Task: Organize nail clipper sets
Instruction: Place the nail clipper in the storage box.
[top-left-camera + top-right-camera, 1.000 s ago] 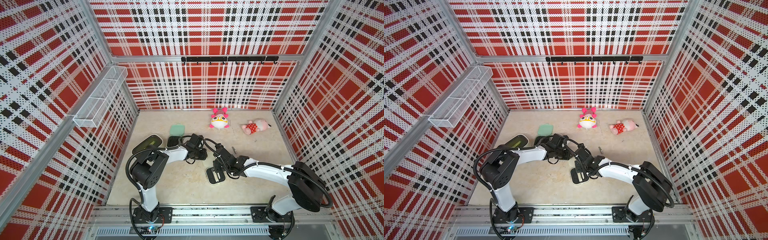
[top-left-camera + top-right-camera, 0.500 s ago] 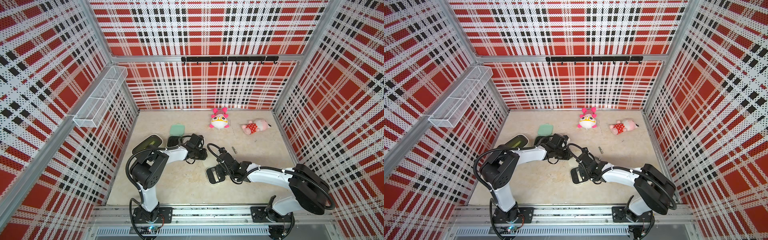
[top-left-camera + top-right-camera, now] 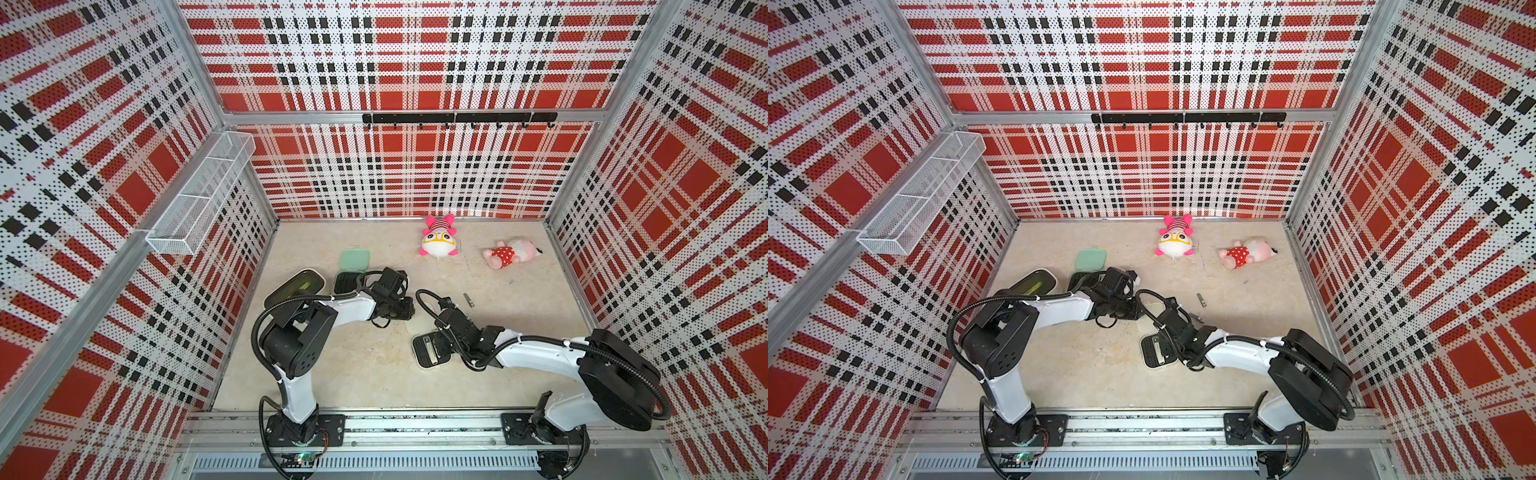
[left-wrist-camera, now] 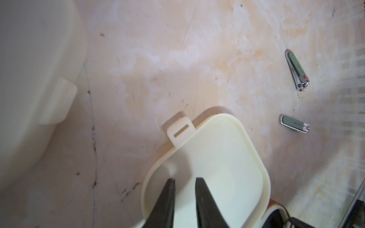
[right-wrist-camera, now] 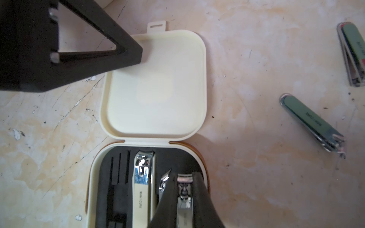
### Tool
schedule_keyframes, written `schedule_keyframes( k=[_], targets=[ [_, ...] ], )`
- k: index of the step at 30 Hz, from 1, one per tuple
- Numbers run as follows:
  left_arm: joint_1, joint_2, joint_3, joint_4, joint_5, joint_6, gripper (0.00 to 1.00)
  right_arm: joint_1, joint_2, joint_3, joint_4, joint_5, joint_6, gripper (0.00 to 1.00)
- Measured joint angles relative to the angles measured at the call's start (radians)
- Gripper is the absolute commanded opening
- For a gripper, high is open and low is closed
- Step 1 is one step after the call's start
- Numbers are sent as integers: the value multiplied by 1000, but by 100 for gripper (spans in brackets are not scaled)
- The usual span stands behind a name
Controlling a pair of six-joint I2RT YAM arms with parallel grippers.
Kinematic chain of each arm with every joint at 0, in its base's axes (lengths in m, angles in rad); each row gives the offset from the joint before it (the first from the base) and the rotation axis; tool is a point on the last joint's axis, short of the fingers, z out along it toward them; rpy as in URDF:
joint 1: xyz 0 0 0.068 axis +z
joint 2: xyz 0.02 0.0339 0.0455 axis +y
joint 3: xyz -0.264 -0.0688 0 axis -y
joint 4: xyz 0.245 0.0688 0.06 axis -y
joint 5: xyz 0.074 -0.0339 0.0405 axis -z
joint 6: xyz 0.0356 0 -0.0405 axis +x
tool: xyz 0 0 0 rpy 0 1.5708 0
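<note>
Open cream case (image 3: 428, 353) near the middle of the counter (image 3: 365, 382), its lid (image 5: 156, 84) folded flat toward the back edge and its black insert (image 5: 118, 197) facing up. My right gripper (image 5: 185, 174) stands in the base, its jaws closed down on a small silver clipper (image 5: 184, 199) that lies in the insert; a larger silver clipper (image 5: 143, 177) sits in the slot beside it, and a third metal tool just beside my finger is mostly hidden. My left gripper (image 4: 185, 179) reaches in from the left with its jaws a narrow slit apart and nothing between them, the fingertips (image 4: 171, 182) on the inner face of the lid at the corner beside the latch tab. Two loose green-faced clippers (image 5: 312, 124) (image 5: 353, 53) lie on the bare counter right of the case, apart from it and from each other. The mint case (image 3: 354, 259) lies open behind my left arm, toward the left edge, with a cream bin (image 3: 296, 286) further left. Another cream shell with a latch tab (image 4: 57, 102) shows close and blurred in the left wrist view. Two pink plush toys (image 3: 439, 241) (image 3: 509, 253) lie near the back edge.
</note>
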Motion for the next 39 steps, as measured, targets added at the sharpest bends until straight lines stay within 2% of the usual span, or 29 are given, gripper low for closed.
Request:
schedule_keyframes(
  k=[13,25,39],
  targets=[
    [0,0,-1,1,0,0,24,19,-11,-38,15,11,9,12],
    [0,0,-1,1,0,0,24,20,-19,-48,25,16,19,17],
    [0,0,-1,1,0,0,25,21,-10,-45,29,14,15,16]
  ],
)
